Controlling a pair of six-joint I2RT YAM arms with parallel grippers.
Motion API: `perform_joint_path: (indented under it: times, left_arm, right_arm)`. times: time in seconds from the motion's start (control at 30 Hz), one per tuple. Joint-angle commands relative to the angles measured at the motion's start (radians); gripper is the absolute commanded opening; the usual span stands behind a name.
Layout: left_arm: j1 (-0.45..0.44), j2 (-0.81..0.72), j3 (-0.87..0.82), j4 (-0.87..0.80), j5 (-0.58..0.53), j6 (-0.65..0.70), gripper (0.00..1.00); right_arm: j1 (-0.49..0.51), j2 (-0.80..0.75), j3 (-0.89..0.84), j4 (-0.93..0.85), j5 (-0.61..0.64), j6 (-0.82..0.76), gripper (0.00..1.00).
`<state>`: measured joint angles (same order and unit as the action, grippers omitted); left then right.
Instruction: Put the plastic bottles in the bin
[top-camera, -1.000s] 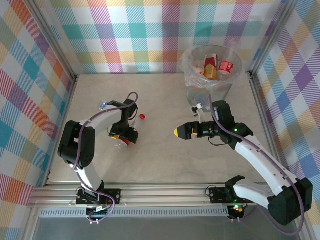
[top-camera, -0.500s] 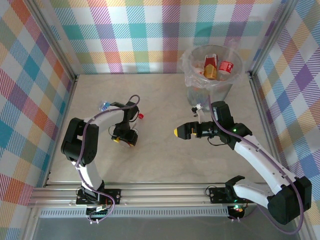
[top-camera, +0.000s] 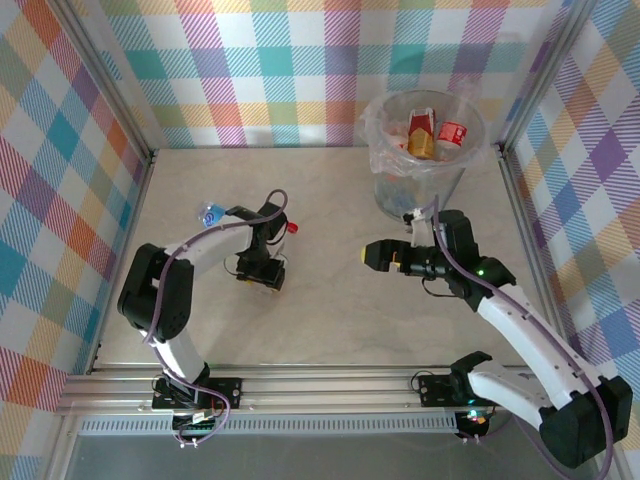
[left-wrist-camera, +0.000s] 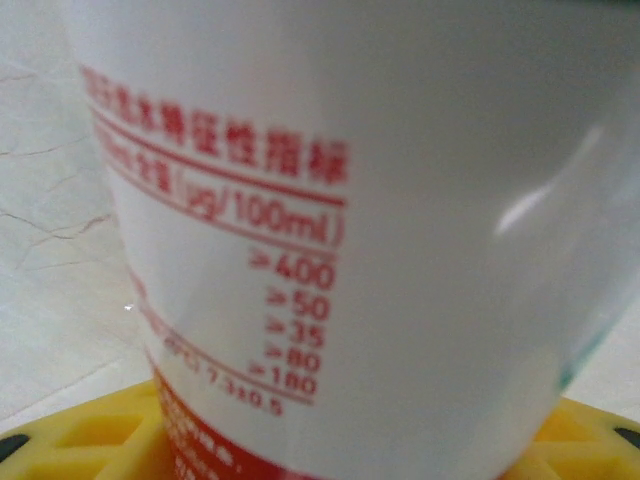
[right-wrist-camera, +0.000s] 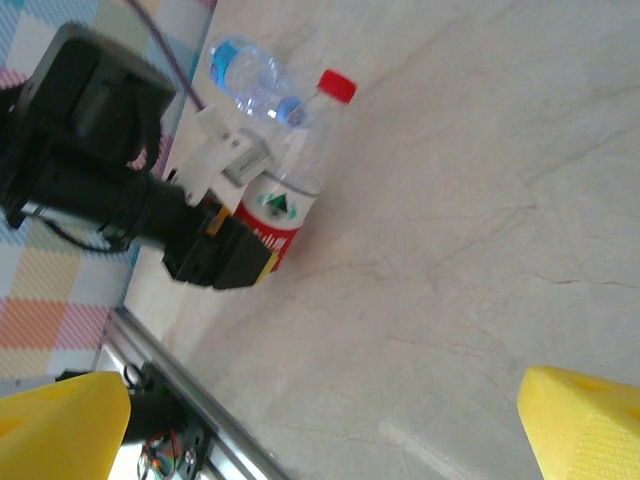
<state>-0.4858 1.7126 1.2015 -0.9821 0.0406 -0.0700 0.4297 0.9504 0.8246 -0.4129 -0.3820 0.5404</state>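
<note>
A clear plastic bottle (top-camera: 284, 240) with a red cap and a red-and-white label lies on the table left of centre. My left gripper (top-camera: 266, 266) is shut on its lower body. In the left wrist view the white label (left-wrist-camera: 330, 200) sits close up between yellow fingers (left-wrist-camera: 85, 435). The right wrist view shows the same bottle (right-wrist-camera: 285, 195) in the black left gripper (right-wrist-camera: 240, 262). A second bottle (top-camera: 210, 214) with a blue label lies near the left wall. My right gripper (top-camera: 376, 254) hovers open and holds nothing, just below the bin (top-camera: 425, 170), which holds several bottles (top-camera: 421, 128).
Checked walls close the table on three sides. An aluminium rail (top-camera: 320, 385) runs along the near edge by the arm bases. Bare tabletop (top-camera: 330, 310) stretches between the two grippers. In the right wrist view the blue-labelled bottle (right-wrist-camera: 250, 75) lies behind the gripped one.
My left gripper has closed on the red-capped bottle and swung a little right and back with it. The right gripper has drifted slightly right and towards the bin, still open.
</note>
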Motion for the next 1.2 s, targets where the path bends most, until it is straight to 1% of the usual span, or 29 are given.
perform_joint_path:
  times: [0.0, 0.07, 0.13, 0.33, 0.4, 0.47, 0.57, 0.67, 0.8, 0.9, 1.17]
  left_arm:
    - [-0.021, -0.078, 0.032, 0.022, 0.101, -0.039, 0.49]
    - [-0.028, -0.107, 0.033, 0.051, 0.16, -0.052, 0.48]
    - [-0.03, -0.135, 0.024, 0.096, 0.234, -0.07, 0.47]
    - [-0.057, -0.204, -0.024, 0.316, 0.517, -0.137, 0.47]
    - [-0.088, -0.208, -0.027, 0.381, 0.576, -0.157, 0.48]
    - [-0.116, -0.205, -0.028, 0.448, 0.632, -0.183, 0.48]
    - [-0.163, -0.191, -0.016, 0.522, 0.693, -0.201, 0.49]
    - [-0.191, -0.177, -0.001, 0.569, 0.742, -0.207, 0.49]
    - [-0.204, -0.163, 0.018, 0.595, 0.793, -0.217, 0.49]
    - [-0.215, -0.157, 0.028, 0.608, 0.833, -0.218, 0.49]
    - [-0.239, -0.141, 0.042, 0.592, 0.86, -0.195, 0.49]
  right_arm:
    - [-0.024, -0.034, -0.011, -0.018, 0.076, 0.08, 0.99]
    - [-0.041, -0.043, -0.018, -0.021, 0.085, 0.106, 0.98]
    - [-0.059, -0.044, -0.025, -0.007, 0.063, 0.127, 0.97]
    - [-0.082, -0.018, -0.039, 0.117, -0.089, 0.177, 0.94]
    - [-0.082, 0.007, -0.032, 0.157, -0.125, 0.188, 0.93]
    - [-0.082, 0.037, -0.025, 0.208, -0.167, 0.195, 0.9]
    - [-0.082, 0.084, -0.025, 0.344, -0.284, 0.216, 0.86]
    - [-0.082, 0.12, -0.022, 0.431, -0.34, 0.225, 0.85]
    - [-0.082, 0.126, -0.02, 0.474, -0.365, 0.219, 0.82]
    - [-0.082, 0.133, -0.018, 0.493, -0.379, 0.218, 0.81]
    - [-0.082, 0.163, -0.006, 0.538, -0.39, 0.233, 0.82]
